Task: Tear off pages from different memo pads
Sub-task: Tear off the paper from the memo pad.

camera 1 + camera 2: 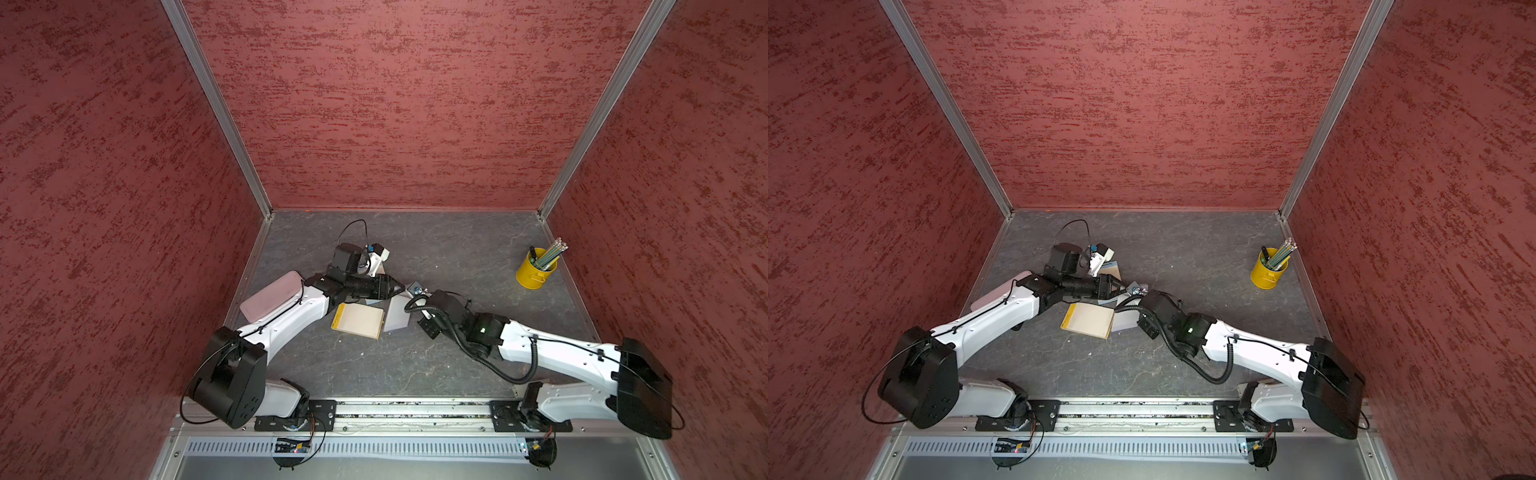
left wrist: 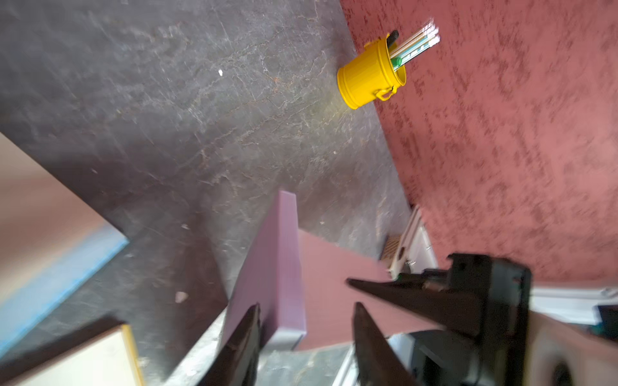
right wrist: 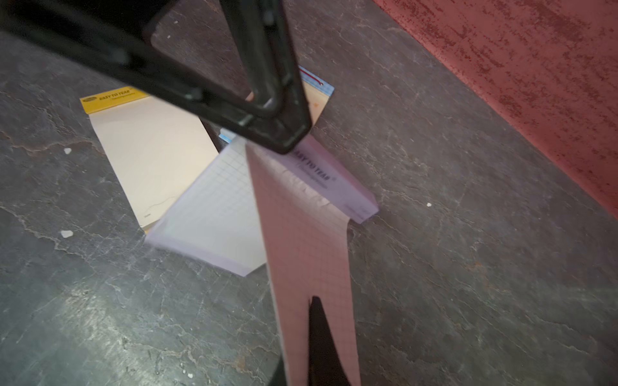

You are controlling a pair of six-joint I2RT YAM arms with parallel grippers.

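My right gripper [image 3: 311,304] is shut on a lavender page [image 3: 307,250], lifted off the lavender memo pad [image 3: 217,214] and still joined along the pad's top band. My left gripper [image 2: 307,305] is open, its jaws astride that pad's end [image 2: 277,267], tips down at the band. Beside the lavender pad lies the cream pad with a yellow band [image 1: 358,320]. The blue-bordered pad [image 3: 317,93] lies behind both, mostly hidden under my left arm. In both top views the two grippers [image 1: 401,286] [image 1: 1136,291] nearly meet at mid-table.
A pink rounded case [image 1: 272,295] lies under my left forearm by the left wall. A yellow cup of pencils [image 1: 536,270] stands at the back right. Red walls close in three sides of the grey table [image 1: 457,249].
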